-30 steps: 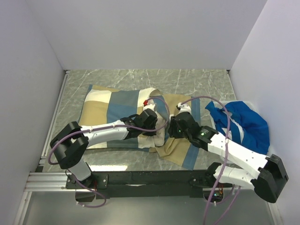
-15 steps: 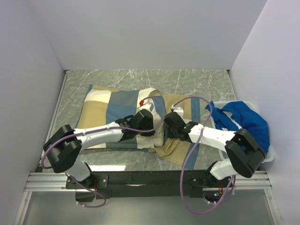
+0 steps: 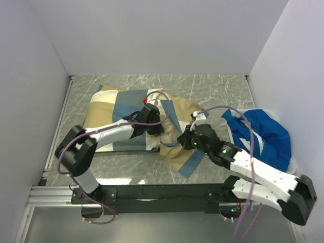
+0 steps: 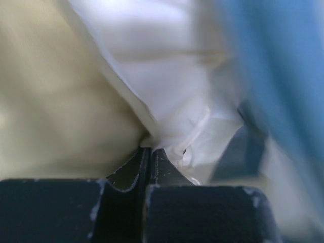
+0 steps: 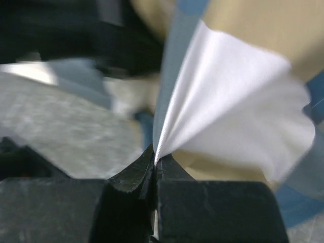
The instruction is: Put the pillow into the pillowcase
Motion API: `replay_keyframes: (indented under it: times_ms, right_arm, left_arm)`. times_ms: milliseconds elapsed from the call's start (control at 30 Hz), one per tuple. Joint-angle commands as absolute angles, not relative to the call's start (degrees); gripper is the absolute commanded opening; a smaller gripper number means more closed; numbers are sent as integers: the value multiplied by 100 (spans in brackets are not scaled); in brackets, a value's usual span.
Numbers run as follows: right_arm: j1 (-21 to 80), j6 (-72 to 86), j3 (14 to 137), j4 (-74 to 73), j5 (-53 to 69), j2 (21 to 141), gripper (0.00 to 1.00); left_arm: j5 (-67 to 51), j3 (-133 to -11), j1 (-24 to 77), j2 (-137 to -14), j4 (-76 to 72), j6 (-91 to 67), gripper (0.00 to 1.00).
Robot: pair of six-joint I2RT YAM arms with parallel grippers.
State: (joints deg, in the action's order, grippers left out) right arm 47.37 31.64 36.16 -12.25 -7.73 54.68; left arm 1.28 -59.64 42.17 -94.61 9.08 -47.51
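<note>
The pillowcase [image 3: 119, 119], in tan, slate-blue and white blocks, lies bulging at the table's middle left, with its loose end [image 3: 185, 159] trailing to the near right. My left gripper [image 3: 158, 126] is at its mouth. In the left wrist view that gripper [image 4: 151, 149] is shut on a thin white hemmed fold [image 4: 187, 116] beside the cream pillow [image 4: 61, 101]. In the top view the pillow is mostly hidden inside the case. My right gripper [image 3: 183, 142] is shut on a white and blue edge of the pillowcase [image 5: 228, 96], which fans out from its tips [image 5: 154, 154].
A bright royal-blue cloth with white stripes [image 3: 263, 134] is heaped in a white bin [image 3: 267, 110] at the right. Grey walls close in the marble-patterned table [image 3: 212, 91] on three sides. A metal rail [image 3: 58, 126] runs along the left edge.
The right gripper closed on the pillowcase edge. The left gripper moved slightly toward the far side, and the stuffed case shifted that way with it.
</note>
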Motion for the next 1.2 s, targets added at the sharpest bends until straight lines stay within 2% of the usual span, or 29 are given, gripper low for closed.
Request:
replay_keyframes:
  times_ms: [0, 200, 300, 367, 467, 500, 600, 633, 700, 733, 767, 833, 867, 933, 967, 1067, 1167]
  right_arm:
    - [4834, 2681, 4139, -1854, -18, 4861, 0]
    - [4790, 2505, 4658, -1987, -281, 5421, 0]
    - [4370, 2496, 4685, -1732, -203, 5896, 0]
    - [3879, 2487, 4615, -1565, -80, 6117, 0]
    - [3551, 2479, 4491, -1503, -131, 6310, 0]
    - [3542, 2435, 4439, -1486, -149, 6380, 0]
    - [3542, 2426, 4281, -1424, 96, 6346, 14]
    - [3551, 2452, 4219, -1337, 158, 6294, 26]
    - [3559, 2426, 4035, -1275, 412, 6066, 37]
    - [3568, 2400, 3999, -1318, 483, 5977, 46]
    - [3568, 2373, 3982, -1362, 527, 5890, 50]
    - [3586, 2382, 3990, -1563, 431, 5626, 57]
    - [3577, 2391, 4008, -1651, 335, 5538, 57]
    - [3586, 2452, 4104, -1853, 80, 5336, 58]
    - [3577, 2470, 4139, -1924, 10, 5291, 59]
    - [3586, 2549, 4289, -2127, -482, 5160, 64]
    - [3446, 2523, 4516, -2179, -659, 5281, 68]
  left_arm:
    - [239, -6478, 4069, -10115, 273, -4790, 1]
    - [193, -6109, 4543, -10134, 141, -4772, 1]
    - [255, -5592, 4860, -9748, 114, -4912, 2]
    - [325, -5092, 5018, -9248, 97, -5070, 9]
    - [684, -4546, 5176, -8431, 332, -5212, 28]
    - [790, -4440, 5255, -8229, 464, -5221, 30]
    - [1028, -4097, 5352, -7430, 799, -5282, 30]
    - [1072, -4026, 5370, -7305, 869, -5326, 27]
    - [1238, -3859, 5475, -6920, 1123, -5379, 14]
    - [1283, -3789, 5502, -6787, 1186, -5457, 10]
    - [1292, -3692, 5511, -6681, 1213, -5484, 8]
    - [1231, -3630, 5572, -6434, 1125, -5397, 16]
    - [1239, -3691, 5607, -6416, 1151, -5370, 27]
    - [1475, -3953, 5791, -6591, 1414, -5300, 36]
    - [1546, -4042, 5862, -6688, 1502, -5274, 45]
    - [1748, -4341, 6160, -7144, 1617, -5212, 54]
    - [2117, -4701, 6424, -7584, 1801, -5221, 58]
